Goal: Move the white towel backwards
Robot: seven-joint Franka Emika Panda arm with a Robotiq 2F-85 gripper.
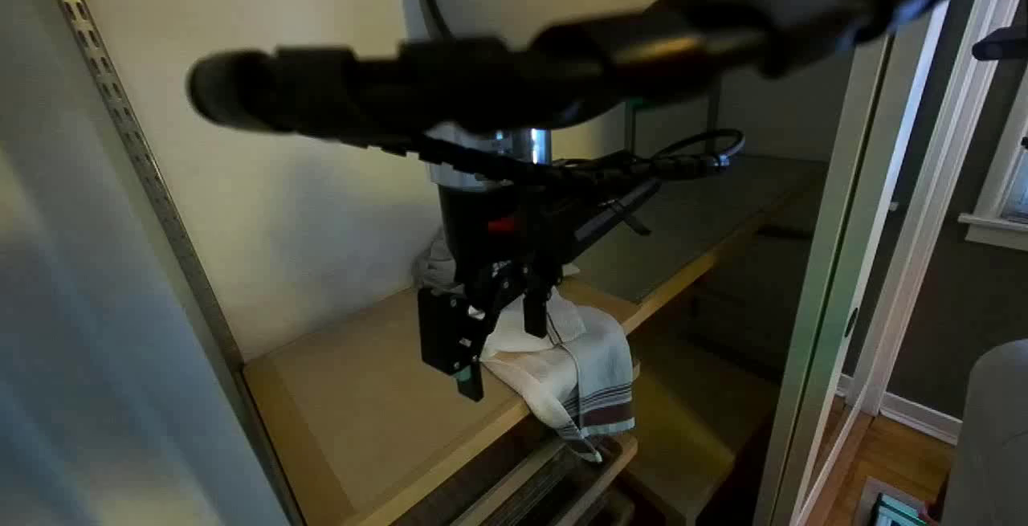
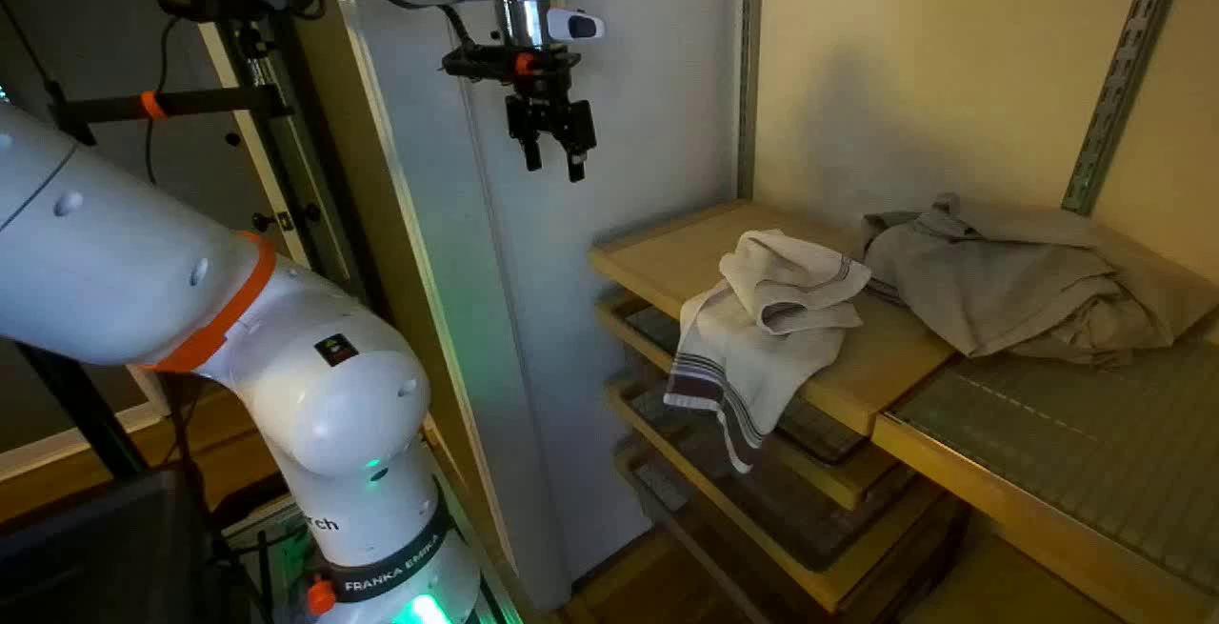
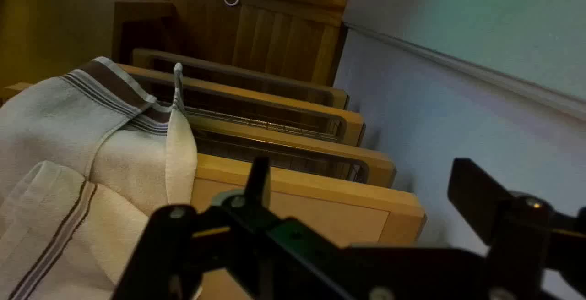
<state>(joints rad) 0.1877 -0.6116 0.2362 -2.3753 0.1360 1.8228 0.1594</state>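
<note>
Hovers with gripper (image 2: 555, 171) spread apart, higher than wooden shelf (image 2: 657, 251), clear of white towel (image 2: 762, 357) draped over shelf edge.

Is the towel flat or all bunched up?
Bunched up: in an exterior view, the towel lies in loose folds on the shelf, its striped end hanging over the edge.

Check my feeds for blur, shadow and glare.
In an exterior view, a dark bar is out of focus; in an exterior view, soft shadow dims the wall, green light glares at the robot's base; in the wrist view, the gripper is nearly black, the towel brighter.
</note>
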